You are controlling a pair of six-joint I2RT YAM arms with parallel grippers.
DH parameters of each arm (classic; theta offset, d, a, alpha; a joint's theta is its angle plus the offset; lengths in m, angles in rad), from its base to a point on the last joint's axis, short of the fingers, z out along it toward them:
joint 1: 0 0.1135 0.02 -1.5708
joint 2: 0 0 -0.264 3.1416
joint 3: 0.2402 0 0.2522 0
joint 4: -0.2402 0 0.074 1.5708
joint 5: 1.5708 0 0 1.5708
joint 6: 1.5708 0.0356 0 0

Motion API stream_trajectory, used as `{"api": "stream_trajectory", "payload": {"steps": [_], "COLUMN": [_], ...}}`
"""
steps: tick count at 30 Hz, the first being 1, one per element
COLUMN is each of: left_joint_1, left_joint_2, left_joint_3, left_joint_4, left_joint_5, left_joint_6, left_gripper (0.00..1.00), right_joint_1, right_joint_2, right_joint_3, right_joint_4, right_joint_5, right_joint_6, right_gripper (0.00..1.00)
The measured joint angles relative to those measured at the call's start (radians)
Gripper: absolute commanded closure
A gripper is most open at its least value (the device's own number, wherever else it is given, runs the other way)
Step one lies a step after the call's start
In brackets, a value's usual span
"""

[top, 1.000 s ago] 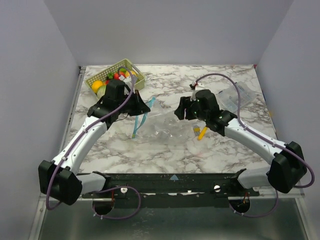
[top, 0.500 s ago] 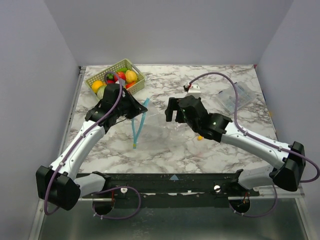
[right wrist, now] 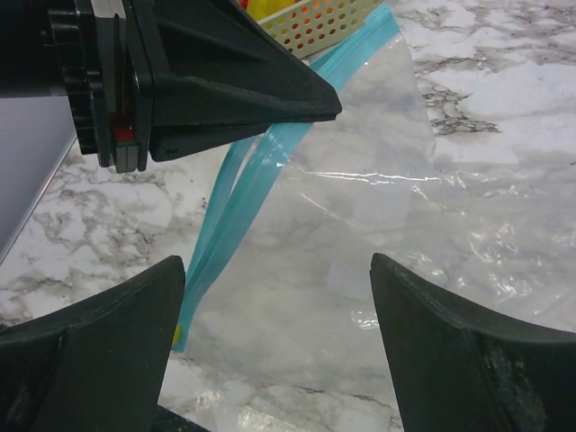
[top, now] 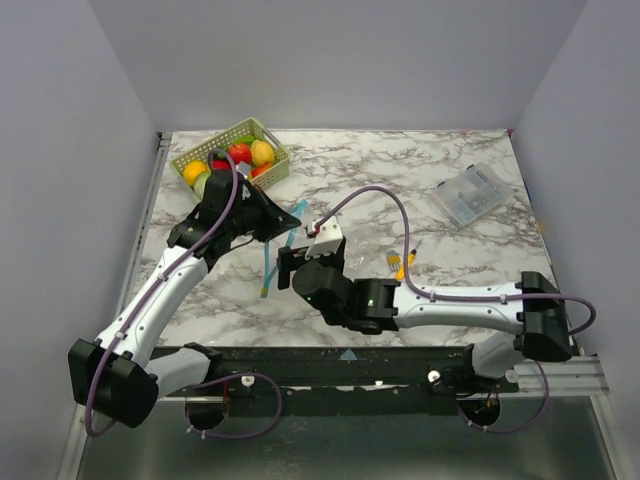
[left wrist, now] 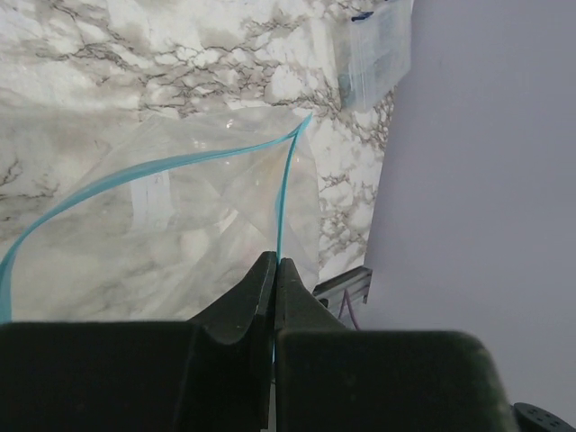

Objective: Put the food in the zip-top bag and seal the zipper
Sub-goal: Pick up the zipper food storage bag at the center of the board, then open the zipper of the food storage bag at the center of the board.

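Right wrist view: my right pincer (right wrist: 277, 268) gapes wide over the bag (right wrist: 360, 243), which lies mid-table (top: 400, 165). Just beyond, my left pincer (left wrist: 274, 265) is clenched on the zipper (left wrist: 284, 193), holding that edge up. Far left, the food (top: 240, 153) sits in a basket (top: 273, 139).

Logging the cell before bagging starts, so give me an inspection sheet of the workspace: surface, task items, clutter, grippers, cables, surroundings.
Surface: marble table, grey-veined.
Job's things: food in the green basket, far left; zip-top bag lying mid-table, no food seen inside; zipper parted.
Clutter: clear plastic box far right; yellow stick right of centre.
Grippers: left gripper shut on the zipper; right gripper open, facing the bag.
Cables: purple cable along each arm.
Surroundings: plain grey walls; metal rails and a black beam.
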Motion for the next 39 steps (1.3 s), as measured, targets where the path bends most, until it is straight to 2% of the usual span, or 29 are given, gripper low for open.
{"api": "stream_trajectory", "payload": {"steps": [7, 10, 11, 12, 15, 19, 22, 23, 25, 28, 30, 39], "left_joint_1": [0.000, 0.000, 0.000, 0.000, 0.000, 0.000, 0.000, 0.000, 0.000, 0.002, 0.007, 0.019], "left_joint_2": [-0.043, -0.057, -0.060, -0.061, -0.070, -0.088, -0.098, -0.098, -0.098, -0.100, -0.103, -0.206], "left_joint_3": [-0.066, -0.091, -0.097, -0.100, -0.107, -0.113, -0.111, -0.108, -0.097, -0.065, -0.039, -0.013], "left_joint_4": [0.020, 0.024, 0.027, 0.027, 0.030, 0.039, 0.032, 0.025, 0.006, -0.017, -0.033, -0.056], "left_joint_5": [0.041, 0.049, 0.051, 0.054, 0.056, 0.056, 0.054, 0.053, 0.043, 0.034, 0.036, 0.016], "left_joint_6": [-0.062, -0.081, -0.085, -0.090, -0.102, -0.107, -0.084, -0.072, -0.042, 0.026, 0.101, 0.415], "left_gripper": [1.00, 1.00, 1.00, 1.00, 1.00, 1.00, 0.75, 0.58, 0.37, 0.20, 0.17, 0.12], "right_joint_1": [0.034, 0.035, 0.036, 0.037, 0.037, 0.038, 0.039, 0.039, 0.036, 0.022, 0.002, -0.133], "right_joint_2": [0.139, 0.188, 0.195, 0.199, 0.202, 0.202, 0.202, 0.200, 0.192, 0.161, 0.114, -0.131], "right_joint_3": [0.045, 0.084, 0.089, 0.090, 0.090, 0.078, 0.055, 0.049, 0.030, -0.005, -0.048, -0.226], "right_joint_4": [0.078, 0.075, 0.075, 0.073, 0.071, 0.125, 0.169, 0.177, 0.186, 0.196, 0.203, 0.266], "right_joint_5": [0.191, 0.245, 0.260, 0.277, 0.328, 0.351, 0.349, 0.348, 0.335, 0.293, 0.241, -0.063], "right_joint_6": [0.001, 0.009, 0.013, 0.018, 0.026, 0.016, -0.003, -0.009, -0.023, -0.036, -0.041, -0.075], "right_gripper": [0.12, 0.19, 0.26, 0.37, 0.76, 0.99, 1.00, 1.00, 1.00, 1.00, 1.00, 1.00]}}
